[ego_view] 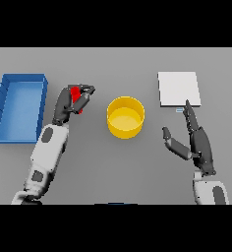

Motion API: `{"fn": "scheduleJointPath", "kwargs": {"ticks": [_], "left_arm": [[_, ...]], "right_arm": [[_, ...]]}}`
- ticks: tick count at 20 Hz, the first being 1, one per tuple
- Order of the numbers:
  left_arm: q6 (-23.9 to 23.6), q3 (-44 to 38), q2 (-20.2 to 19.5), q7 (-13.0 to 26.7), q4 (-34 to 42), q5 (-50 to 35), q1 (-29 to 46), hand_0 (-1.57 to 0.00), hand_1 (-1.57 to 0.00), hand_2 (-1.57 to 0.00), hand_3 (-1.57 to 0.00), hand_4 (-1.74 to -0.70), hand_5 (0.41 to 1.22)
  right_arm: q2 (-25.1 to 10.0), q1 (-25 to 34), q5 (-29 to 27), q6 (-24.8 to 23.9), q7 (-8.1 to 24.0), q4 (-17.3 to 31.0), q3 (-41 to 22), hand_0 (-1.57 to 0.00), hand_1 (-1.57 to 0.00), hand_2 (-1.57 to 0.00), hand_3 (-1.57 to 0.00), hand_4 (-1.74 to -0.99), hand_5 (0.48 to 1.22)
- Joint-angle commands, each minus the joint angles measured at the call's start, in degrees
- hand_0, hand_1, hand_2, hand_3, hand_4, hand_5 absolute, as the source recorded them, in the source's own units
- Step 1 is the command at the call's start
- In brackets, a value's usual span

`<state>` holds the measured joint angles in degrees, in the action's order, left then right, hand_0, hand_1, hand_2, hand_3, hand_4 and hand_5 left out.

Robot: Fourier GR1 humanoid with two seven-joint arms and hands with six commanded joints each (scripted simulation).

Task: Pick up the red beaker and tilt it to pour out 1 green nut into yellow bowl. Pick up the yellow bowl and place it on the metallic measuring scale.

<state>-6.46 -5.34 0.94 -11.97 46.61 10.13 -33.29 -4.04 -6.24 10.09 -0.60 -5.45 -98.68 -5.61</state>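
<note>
My left hand (68, 102) is curled round the red beaker (76, 96) left of centre, so only part of the beaker's red side shows between the fingers. The yellow bowl (125, 117) stands upright in the middle of the table, just right of that hand and apart from it. I cannot see a green nut in the beaker or in the bowl. At the back right lies the flat pale metallic scale (179, 88). My right hand (199, 140) is open at the right, its fingertips reaching to the scale's front edge.
A blue tray (0, 106) with raised walls sits at the far left, beside my left arm. The grey table (118, 167) stretches in front of the bowl between both arms.
</note>
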Motion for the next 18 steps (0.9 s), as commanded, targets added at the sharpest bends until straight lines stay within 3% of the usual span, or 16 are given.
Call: {"fn": "scheduleJointPath", "kwargs": {"ticks": [1,4,9,13,18], "left_arm": [[-0.4,-0.3,-0.1,-0.5,-0.2,0.1,-0.1,-1.34,-1.34,-1.35,-1.34,-1.51,1.132],[-0.9,0.0,0.1,0.1,0.8,-1.3,-0.3,-1.45,-1.45,-1.46,-1.45,-1.62,1.117],[-2.4,2.2,-1.0,0.2,5.3,-1.5,-0.3,-1.53,-1.53,-1.53,-1.53,-1.7,1.098],[-2.8,7.4,-3.8,6.3,11.7,2.4,-0.9,-1.55,-1.56,-1.56,-1.56,-1.72,1.107],[1.7,16.7,-9.0,11.6,14.6,10.0,-2.5,-1.56,-1.56,-1.56,-1.56,-1.73,1.117]], "right_arm": [[0.2,0.5,-0.2,0.1,0.8,0.5,0.0,0.0,0.0,0.0,0.0,-1.296,0.681],[0.3,0.9,0.3,0.1,-0.7,1.6,-0.2,0.0,0.0,0.0,0.0,-1.288,0.679],[0.3,0.7,1.6,-0.5,-1.6,1.3,-0.8,0.0,0.0,0.0,0.0,-1.258,0.669],[-0.4,1.0,2.1,-0.7,-1.5,1.4,-0.4,0.0,0.0,0.0,0.0,-1.249,0.679],[-0.1,-0.1,3.9,-1.4,-0.7,0.2,-1.4,0.0,0.0,0.0,0.0,-1.243,0.696]]}}
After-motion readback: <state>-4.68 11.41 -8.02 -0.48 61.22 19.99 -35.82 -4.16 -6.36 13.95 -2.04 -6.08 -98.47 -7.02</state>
